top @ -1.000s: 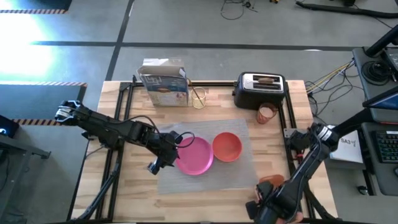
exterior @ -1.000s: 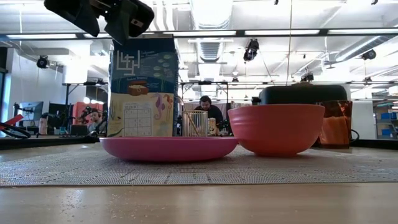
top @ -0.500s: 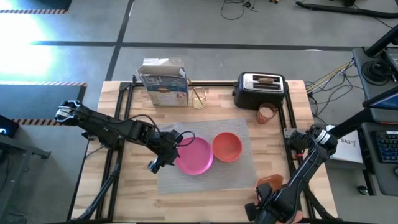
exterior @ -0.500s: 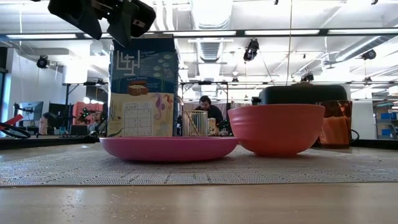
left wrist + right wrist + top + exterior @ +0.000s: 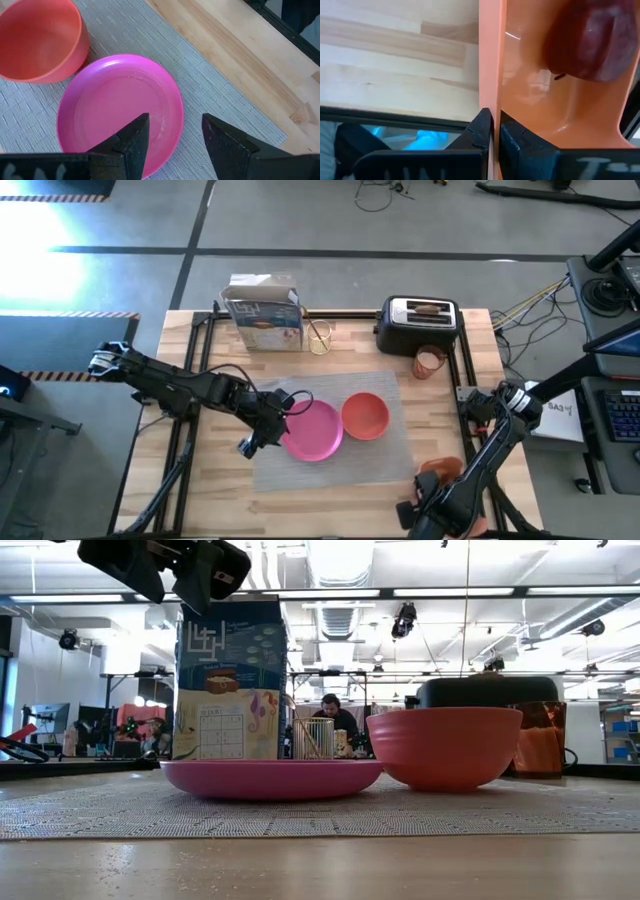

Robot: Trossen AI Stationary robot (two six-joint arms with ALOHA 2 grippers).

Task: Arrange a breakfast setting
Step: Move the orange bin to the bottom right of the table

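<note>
here right claw (image 5: 492, 131) pinches tray (image 5: 540, 100) rim at table edge.

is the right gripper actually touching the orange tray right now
Touching. In the right wrist view the right gripper has both fingers closed on the upright rim of the orange tray, with no gap on either side.

Grey floor (image 5: 300, 220), ceiling strip lights (image 5: 450, 592)

You've got a pink plate (image 5: 117, 112) beside an orange bowl (image 5: 37, 40) — grey woven placemat (image 5: 210, 95), pale wood surface (image 5: 240, 55), dark-red apple (image 5: 592, 42).
</note>
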